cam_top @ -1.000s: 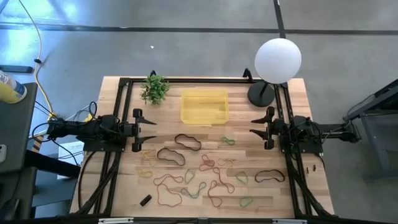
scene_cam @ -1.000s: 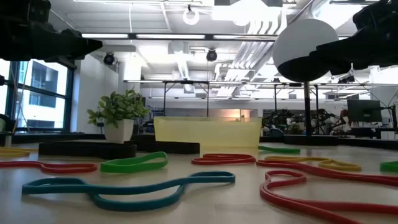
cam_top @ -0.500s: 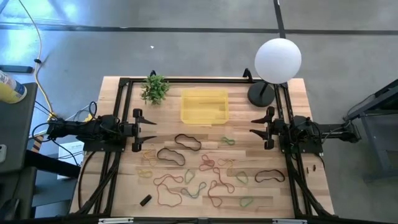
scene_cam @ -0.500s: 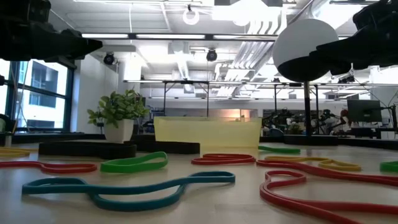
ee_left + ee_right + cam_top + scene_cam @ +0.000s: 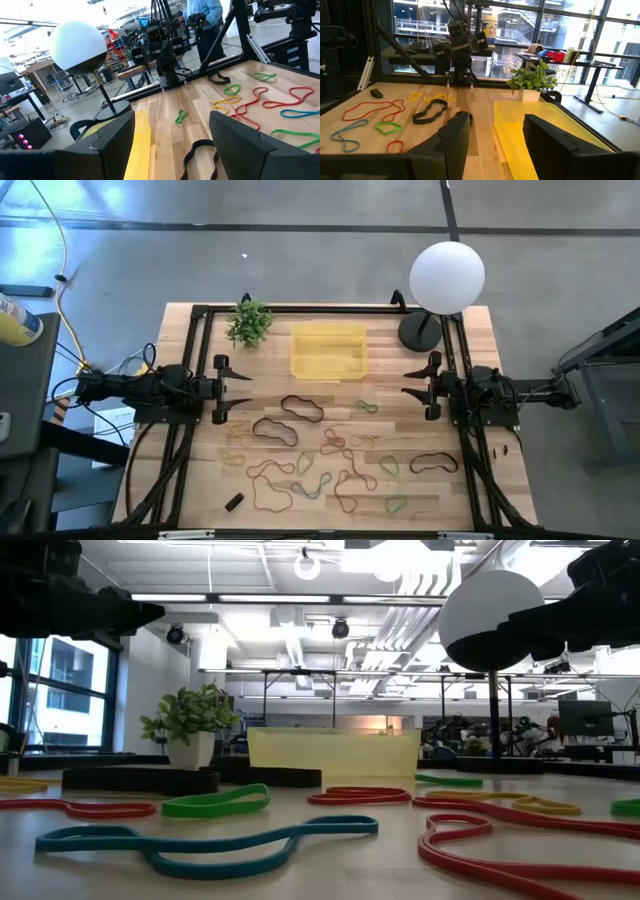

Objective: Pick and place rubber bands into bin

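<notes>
From above, the bin [image 5: 328,350] sits on the tabletop [image 5: 480,330] toward twelve o'clock, with the rubber bands [image 5: 320,450] scattered from the centre down toward six o'clock, none of them inside it. The left gripper [image 5: 238,389] hangs at nine o'clock and the right gripper [image 5: 410,388] at three o'clock, each with fingers partly open and holding nothing. A green plant [image 5: 248,323] stands beside the bin at eleven o'clock, a globe lamp [image 5: 446,278] at one o'clock, and a small black block [image 5: 234,502] lies near seven o'clock. At tabletop level, bands [image 5: 215,802] lie in front of the bin [image 5: 333,754]. The left wrist view shows parted fingers [image 5: 235,135] facing the right arm [image 5: 162,52] across the tabletop. The right wrist view shows parted fingers [image 5: 455,132] with the bin [image 5: 535,132] just ahead.
</notes>
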